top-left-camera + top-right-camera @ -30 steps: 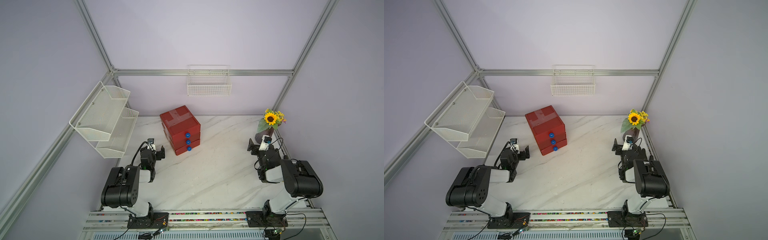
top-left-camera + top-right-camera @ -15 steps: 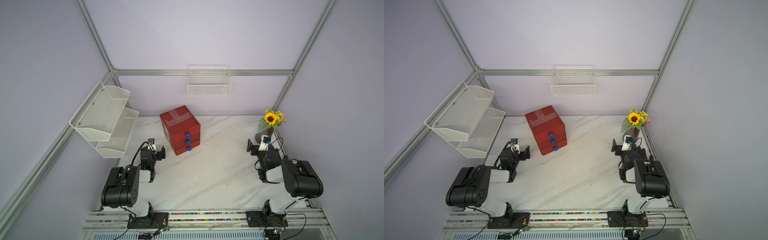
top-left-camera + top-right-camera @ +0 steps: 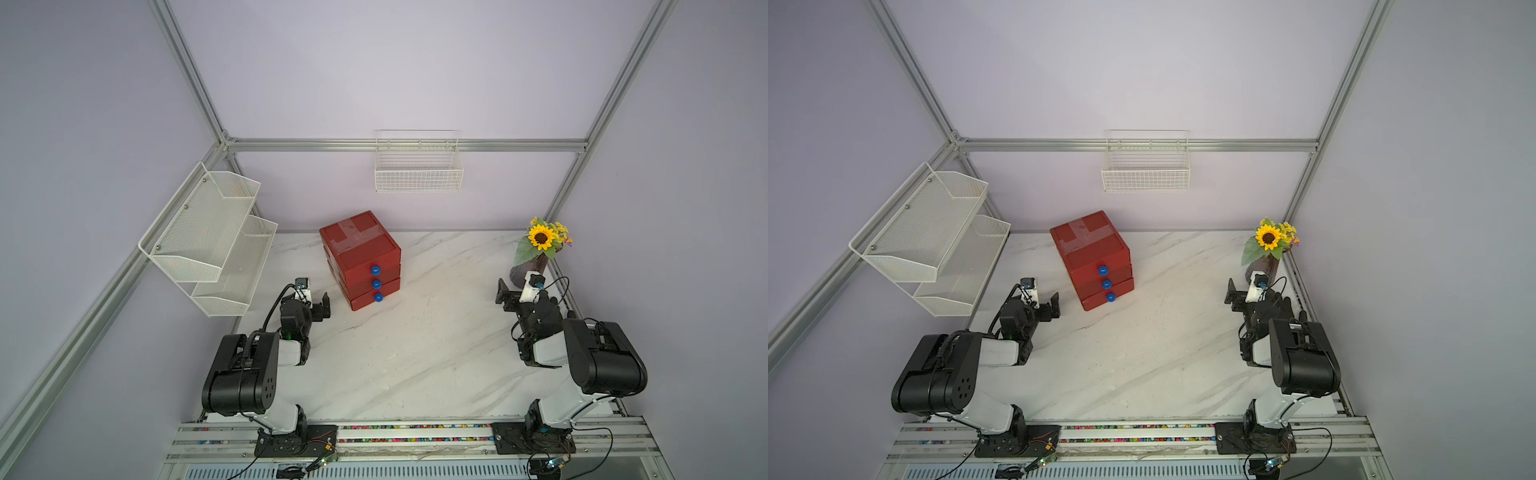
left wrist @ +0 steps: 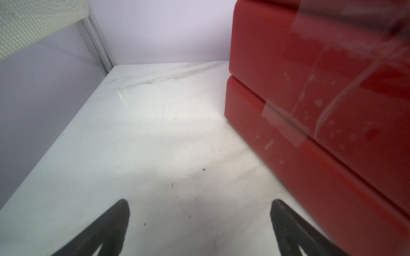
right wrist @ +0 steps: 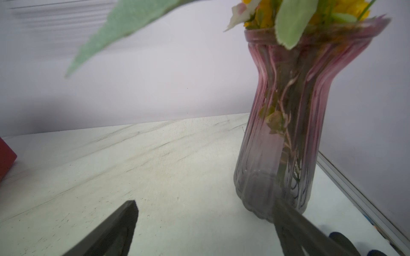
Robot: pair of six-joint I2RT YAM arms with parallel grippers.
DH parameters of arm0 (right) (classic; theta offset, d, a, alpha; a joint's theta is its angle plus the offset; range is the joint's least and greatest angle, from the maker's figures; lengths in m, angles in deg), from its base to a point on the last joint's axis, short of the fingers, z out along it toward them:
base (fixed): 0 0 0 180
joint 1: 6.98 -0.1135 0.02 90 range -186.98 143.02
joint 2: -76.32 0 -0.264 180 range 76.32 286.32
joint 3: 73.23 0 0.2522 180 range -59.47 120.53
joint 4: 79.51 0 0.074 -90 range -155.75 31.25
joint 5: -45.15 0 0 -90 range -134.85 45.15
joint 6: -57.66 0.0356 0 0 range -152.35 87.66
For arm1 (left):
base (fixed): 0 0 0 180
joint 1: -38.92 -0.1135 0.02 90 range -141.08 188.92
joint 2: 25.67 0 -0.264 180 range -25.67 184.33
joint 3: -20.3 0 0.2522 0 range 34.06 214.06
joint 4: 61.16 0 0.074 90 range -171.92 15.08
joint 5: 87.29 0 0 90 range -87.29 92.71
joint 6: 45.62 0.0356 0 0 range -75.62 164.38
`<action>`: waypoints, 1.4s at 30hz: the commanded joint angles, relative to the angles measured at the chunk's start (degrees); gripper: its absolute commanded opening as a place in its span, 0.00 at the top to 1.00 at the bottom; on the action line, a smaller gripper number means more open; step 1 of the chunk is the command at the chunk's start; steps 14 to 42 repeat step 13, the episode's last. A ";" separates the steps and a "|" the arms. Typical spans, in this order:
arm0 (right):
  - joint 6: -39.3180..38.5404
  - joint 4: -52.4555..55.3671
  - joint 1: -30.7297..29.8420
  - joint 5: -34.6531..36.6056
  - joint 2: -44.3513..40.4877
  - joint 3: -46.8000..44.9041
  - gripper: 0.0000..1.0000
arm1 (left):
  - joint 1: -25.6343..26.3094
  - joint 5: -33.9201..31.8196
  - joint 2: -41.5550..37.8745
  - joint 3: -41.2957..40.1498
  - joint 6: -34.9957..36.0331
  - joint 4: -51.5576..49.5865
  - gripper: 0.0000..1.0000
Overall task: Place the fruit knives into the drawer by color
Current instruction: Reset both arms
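Change: against the frames from a second ago, both arms hold about the same pose and the drawer cabinet [image 3: 359, 253] sits in the same spot. The right gripper [image 5: 205, 202] has shifted sideways by a hair at most.
Room: matte lilac walls [image 3: 415, 62], edged by ribbed aluminium frame bars [image 3: 407, 145] that meet at the upper corners in both top views.
Table: a glossy white slab [image 3: 415, 353] with grey marble veining fills the lower middle. The wrist views show fine scratches and specks on it.
Arms: the left arm [image 3: 249, 374] is at lower left and the right arm [image 3: 598, 365] at lower right, both with black housings and white links, folded low.
Shelf: a two-tier white perforated metal shelf [image 3: 208, 232] hangs on the wall at left.
Basket: a white wire-grid basket [image 3: 417, 174] hangs from the rear bar, upper centre.
Task thing: the drawer cabinet stands left of centre towards the back of the table. It is a glossy red cube with clear tape across its top, and its three fronts are nearly flush.
Vase: ribbed glass [image 5: 288, 133], pink fading to grey and waisted, stands at right holding a sunflower [image 3: 541, 237] and felt-like leaves.
Left gripper [image 4: 200, 202]: the black tapered jaws are spread wide with nothing between them, low over the table just beside the cabinet's side wall.
Right gripper: the jaws are spread wide and hold nothing. One finger overlaps the vase base; I cannot tell whether it touches.
Knobs [image 3: 375, 270]: three round blue knobs in a vertical row on the cabinet front.
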 commanded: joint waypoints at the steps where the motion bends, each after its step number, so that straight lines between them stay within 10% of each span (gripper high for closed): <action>1: 0.88 -0.06 -0.30 1.75 -0.99 0.73 0.03 | -0.22 -1.29 -0.36 0.93 -0.86 1.97 0.00; 42: 0.82 -0.02 -0.30 1.78 -0.91 0.75 0.03 | -0.14 -1.15 0.15 0.20 -0.89 4.28 0.00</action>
